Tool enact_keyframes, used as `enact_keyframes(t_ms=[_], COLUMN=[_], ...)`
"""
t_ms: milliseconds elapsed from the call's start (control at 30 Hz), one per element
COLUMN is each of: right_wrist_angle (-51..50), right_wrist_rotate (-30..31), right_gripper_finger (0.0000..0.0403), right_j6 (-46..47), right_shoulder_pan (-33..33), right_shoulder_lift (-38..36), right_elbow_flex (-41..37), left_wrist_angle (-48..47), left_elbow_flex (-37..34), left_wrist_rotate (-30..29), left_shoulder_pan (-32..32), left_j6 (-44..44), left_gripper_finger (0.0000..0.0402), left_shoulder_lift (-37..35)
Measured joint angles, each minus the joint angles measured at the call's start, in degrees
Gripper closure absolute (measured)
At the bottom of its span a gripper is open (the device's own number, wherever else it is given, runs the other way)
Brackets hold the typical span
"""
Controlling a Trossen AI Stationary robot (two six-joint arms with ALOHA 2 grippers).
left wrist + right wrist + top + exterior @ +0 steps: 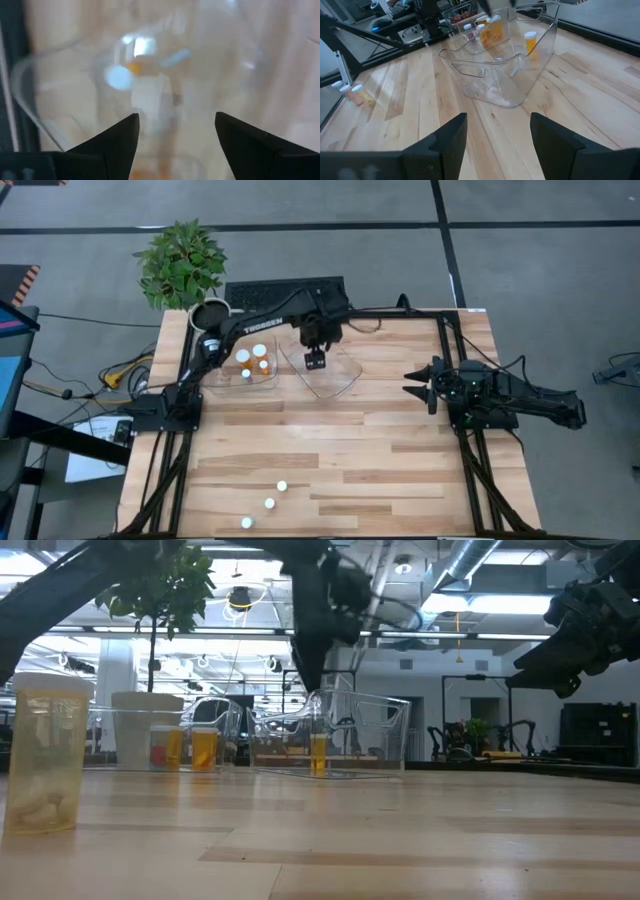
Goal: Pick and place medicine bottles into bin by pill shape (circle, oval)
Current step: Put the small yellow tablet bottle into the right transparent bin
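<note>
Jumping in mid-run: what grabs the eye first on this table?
The left gripper hangs open over the right-hand clear bin, a medicine bottle standing inside. The neighbouring bin holds several bottles, and three more wait at the near edge. The right gripper idles at the right side.

Bottle (145, 75) under left end effector (175, 135), blurred.

Left arm extended across the table's far side, left gripper (316, 360) pointing down, fingers parted. Right gripper (418, 383) waited at the right, fingers apart.
</note>
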Motion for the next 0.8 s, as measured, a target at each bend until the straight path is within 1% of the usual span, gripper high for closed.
enact_keyframes(t_ms=[100,233,267,433,533,667,733,800], right_wrist_angle=[0.0,0.0,0.0,-0.1,-0.1,0.0,0.0,0.0], right_wrist_rotate=[0.0,0.0,0.0,0.0,-0.1,-0.1,-0.1,-0.1], right_gripper_finger=[0.0178,0.0178,0.0178,0.0178,0.0178,0.0178,0.0178,0.0178], right_j6=[0.0,0.0,0.0,0.0,0.0,0.0,0.0,0.0], right_shoulder_pan=[0.0,0.0,0.0,0.0,0.0,0.0,0.0,0.0], right_shoulder_lift=[0.0,0.0,0.0,0.0,0.0,0.0,0.0,0.0], right_elbow_flex=[0.0,0.0,0.0,0.0,0.0,0.0,0.0,0.0], left_wrist_angle=[-5.0,-4.9,-4.5,-4.5,-4.6,-4.5,-3.9,-2.8], left_elbow_flex=[2.8,2.1,1.9,0.8,0.8,0.8,0.8,0.9], left_wrist_rotate=[0.7,5.7,6.1,3.9,1.1,-6.9,-11.2,-13.8], left_shoulder_pan=[-3.8,-10.9,-13.1,-25.0,-33.0,-43.1,-47.2,-50.7], left_j6=[-1.9,-4.9,-5.4,-11.9,-16.5,-23.8,-28.7,-33.3], left_gripper_finger=[0.0145,0.0145,0.0145,0.0145,0.0145,0.0145,0.0145,0.0145], left_shoulder_lift=[0.0,-2.0,-2.6,-3.5,-3.7,-3.7,-3.7,-3.7])
